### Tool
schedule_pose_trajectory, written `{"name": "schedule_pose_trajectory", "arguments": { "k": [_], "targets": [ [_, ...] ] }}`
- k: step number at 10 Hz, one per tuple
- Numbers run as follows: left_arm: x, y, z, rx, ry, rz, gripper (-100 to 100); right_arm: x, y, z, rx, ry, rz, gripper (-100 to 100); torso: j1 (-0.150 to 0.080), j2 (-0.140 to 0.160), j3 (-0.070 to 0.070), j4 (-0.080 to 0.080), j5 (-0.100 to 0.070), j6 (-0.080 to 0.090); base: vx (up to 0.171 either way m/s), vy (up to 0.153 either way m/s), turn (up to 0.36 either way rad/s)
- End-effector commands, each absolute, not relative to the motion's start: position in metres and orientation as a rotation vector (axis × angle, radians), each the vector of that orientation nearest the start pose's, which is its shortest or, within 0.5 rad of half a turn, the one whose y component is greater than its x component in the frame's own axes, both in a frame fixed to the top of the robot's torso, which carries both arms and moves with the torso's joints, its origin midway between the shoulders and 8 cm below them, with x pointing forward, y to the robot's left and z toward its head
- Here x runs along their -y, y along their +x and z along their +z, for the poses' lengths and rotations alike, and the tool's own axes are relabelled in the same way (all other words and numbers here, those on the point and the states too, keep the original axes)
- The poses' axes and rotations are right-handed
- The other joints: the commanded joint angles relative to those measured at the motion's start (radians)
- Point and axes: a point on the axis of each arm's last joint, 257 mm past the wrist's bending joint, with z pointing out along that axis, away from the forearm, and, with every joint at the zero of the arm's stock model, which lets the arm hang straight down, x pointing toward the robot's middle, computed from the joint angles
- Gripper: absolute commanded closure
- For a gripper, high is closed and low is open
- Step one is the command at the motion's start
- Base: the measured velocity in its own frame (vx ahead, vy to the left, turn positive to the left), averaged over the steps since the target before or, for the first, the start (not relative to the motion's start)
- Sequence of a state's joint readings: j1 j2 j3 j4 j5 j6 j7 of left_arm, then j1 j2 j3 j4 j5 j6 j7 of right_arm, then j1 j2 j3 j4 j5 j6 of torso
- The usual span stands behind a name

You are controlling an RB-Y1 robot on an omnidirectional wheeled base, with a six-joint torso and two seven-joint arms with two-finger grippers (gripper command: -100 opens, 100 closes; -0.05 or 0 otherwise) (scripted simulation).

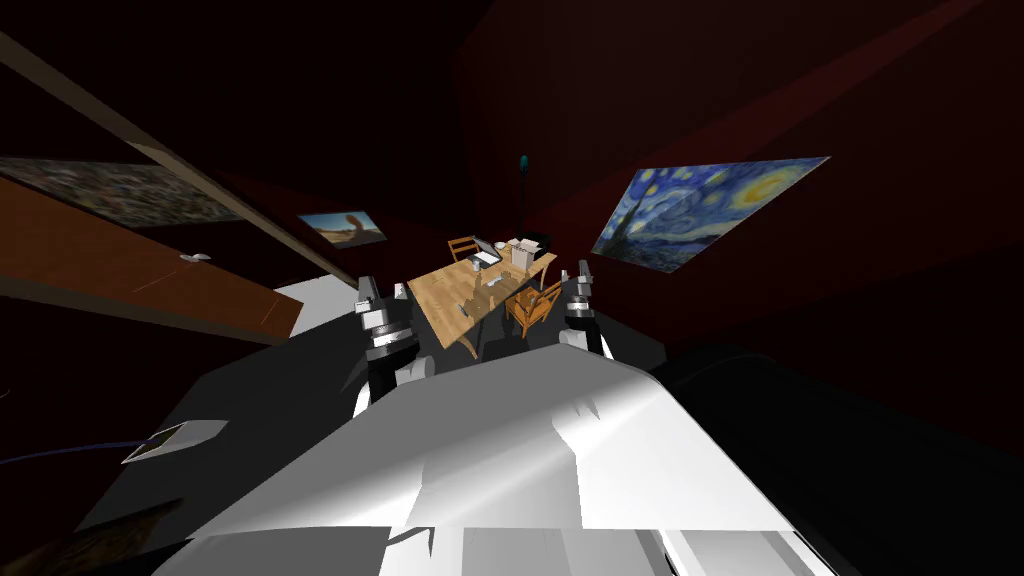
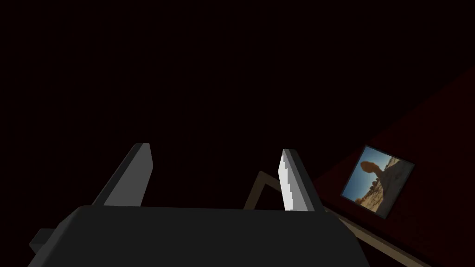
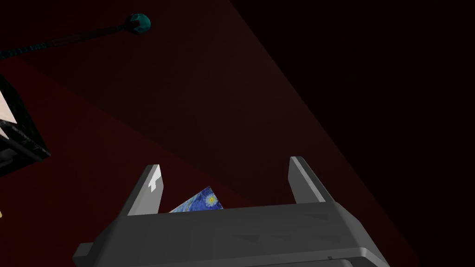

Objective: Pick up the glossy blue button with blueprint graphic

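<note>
A wooden table (image 1: pixel 452 287) stands ahead of me with several small things on it, too small to tell apart. I cannot make out a blue button among them. My left gripper (image 1: pixel 366 291) is raised left of the table's near end, and its fingers (image 2: pixel 137 174) stand open with nothing between them. My right gripper (image 1: pixel 582 274) is raised to the right of the table beside a chair. It is open too, and its fingers (image 3: pixel 149 189) hold nothing.
A wooden chair (image 1: pixel 535 306) stands at the table's right side and another chair (image 1: pixel 462 246) at its left side. A laptop (image 1: pixel 486 256) and a white box (image 1: pixel 520 251) sit on the far part. A brown door (image 1: pixel 130 272) lies left; dark red walls enclose the room.
</note>
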State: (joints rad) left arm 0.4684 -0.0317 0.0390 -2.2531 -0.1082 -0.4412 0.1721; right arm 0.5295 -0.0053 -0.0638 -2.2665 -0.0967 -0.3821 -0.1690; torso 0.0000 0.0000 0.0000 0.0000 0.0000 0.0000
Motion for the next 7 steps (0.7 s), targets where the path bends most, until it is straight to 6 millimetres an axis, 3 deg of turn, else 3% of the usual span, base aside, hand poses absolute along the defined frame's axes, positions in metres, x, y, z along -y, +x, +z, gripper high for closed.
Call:
{"name": "schedule_pose_trajectory", "arguments": {
  "k": [1,4,7],
  "targets": [
    [-0.283,0.363,0.006,-0.679,-0.720,-1.339,-100,0.319,0.355,-0.013,-0.595,0.904,1.403,0,0.000,0.000,0.000,0.000,0.000,0.000,0.002,-0.001,-0.077],
    [-0.286,0.369,-0.014,-0.782,-0.732,-1.302,-100,0.319,0.355,-0.013,-0.595,0.904,1.404,0,0.000,0.000,0.000,0.000,0.000,0.000,0.008,0.001,-0.145],
    [-0.298,0.374,-0.046,-0.885,-0.799,-1.238,-100,0.319,0.355,-0.013,-0.595,0.904,1.404,0,0.000,-0.001,0.000,0.000,0.000,0.000,0.015,0.002,-0.233]
  ]
}}
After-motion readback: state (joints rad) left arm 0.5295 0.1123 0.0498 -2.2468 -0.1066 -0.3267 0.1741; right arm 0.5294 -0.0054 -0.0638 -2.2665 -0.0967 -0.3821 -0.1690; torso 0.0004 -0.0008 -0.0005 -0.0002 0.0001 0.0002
